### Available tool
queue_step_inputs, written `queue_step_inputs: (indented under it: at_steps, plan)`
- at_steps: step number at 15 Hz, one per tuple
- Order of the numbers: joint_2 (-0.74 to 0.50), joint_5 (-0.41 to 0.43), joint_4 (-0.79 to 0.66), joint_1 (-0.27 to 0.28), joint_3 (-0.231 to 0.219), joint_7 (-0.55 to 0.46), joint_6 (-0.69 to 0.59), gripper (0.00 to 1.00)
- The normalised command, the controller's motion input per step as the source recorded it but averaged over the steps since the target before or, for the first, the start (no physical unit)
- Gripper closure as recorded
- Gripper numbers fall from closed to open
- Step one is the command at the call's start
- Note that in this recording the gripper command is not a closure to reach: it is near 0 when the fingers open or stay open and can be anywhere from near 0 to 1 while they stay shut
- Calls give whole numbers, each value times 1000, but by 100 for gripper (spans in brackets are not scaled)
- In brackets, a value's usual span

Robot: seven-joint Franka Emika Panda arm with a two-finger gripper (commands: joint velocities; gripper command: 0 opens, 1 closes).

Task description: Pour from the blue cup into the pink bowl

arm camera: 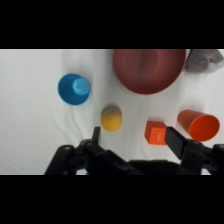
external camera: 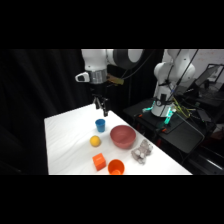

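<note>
Blue cup (external camera: 100, 125) upright on counter (external camera: 65, 145) well below tool (external camera: 102, 106) and off to one side, ungrasped; tool open, empty. Pink bowl (external camera: 123, 136) beside. Grasp, lift, pour all remaining.

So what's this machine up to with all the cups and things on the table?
A white robot arm is hanging its gripper above the table, off to one side of the blue cup, fingers open and holding nothing. The cup stands upright on the white table, beside the pink bowl but apart from it. A yellow ball, an orange block and an orange cup sit nearby. Nothing has been picked up or poured yet.
</note>
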Motion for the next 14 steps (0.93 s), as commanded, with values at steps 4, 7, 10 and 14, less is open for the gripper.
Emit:
queue_step_inputs:
  at_steps: [4,7,10,14]
  plan:
    - [-66,-26,-48,-37,-9,-42,-8,0]
    - [-168,-3,-141,-86,-52,-75,97,0]
    - [-211,107,-224,-107,-66,-136,202,0]
    - [-122,148,-265,-63,-34,-45,428,0]
